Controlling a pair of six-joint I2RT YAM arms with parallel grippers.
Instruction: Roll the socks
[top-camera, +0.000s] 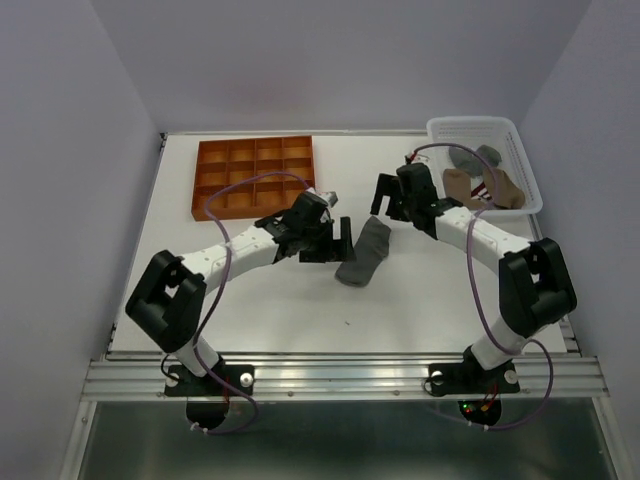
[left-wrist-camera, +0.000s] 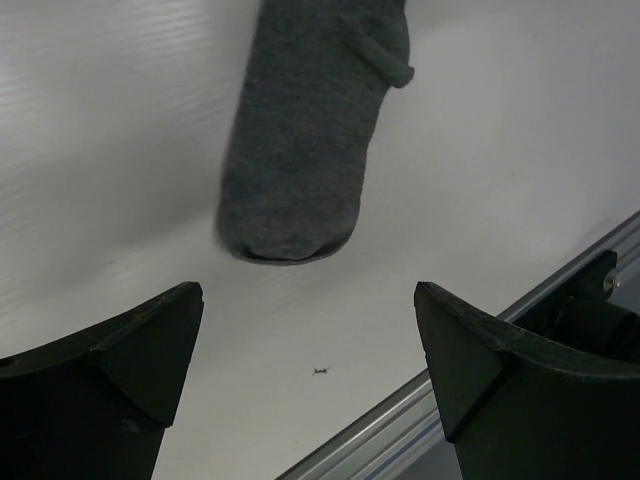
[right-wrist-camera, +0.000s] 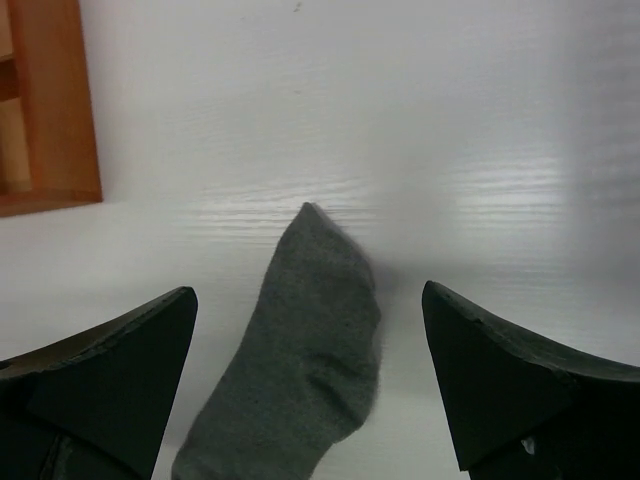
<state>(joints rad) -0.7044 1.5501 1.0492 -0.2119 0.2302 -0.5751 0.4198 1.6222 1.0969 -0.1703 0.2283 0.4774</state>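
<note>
One grey sock (top-camera: 363, 252) lies flat at the centre of the table (top-camera: 260, 300). The left gripper (top-camera: 328, 243) at its 9 o'clock and the right gripper (top-camera: 397, 203) at its 1 o'clock both stand released, grasping nothing. Farther off, the orange divided tray (top-camera: 205, 185) sits at 11 o'clock. The white basket (top-camera: 470, 122) at 1 o'clock holds several socks (top-camera: 470, 185), grey and tan.
</note>
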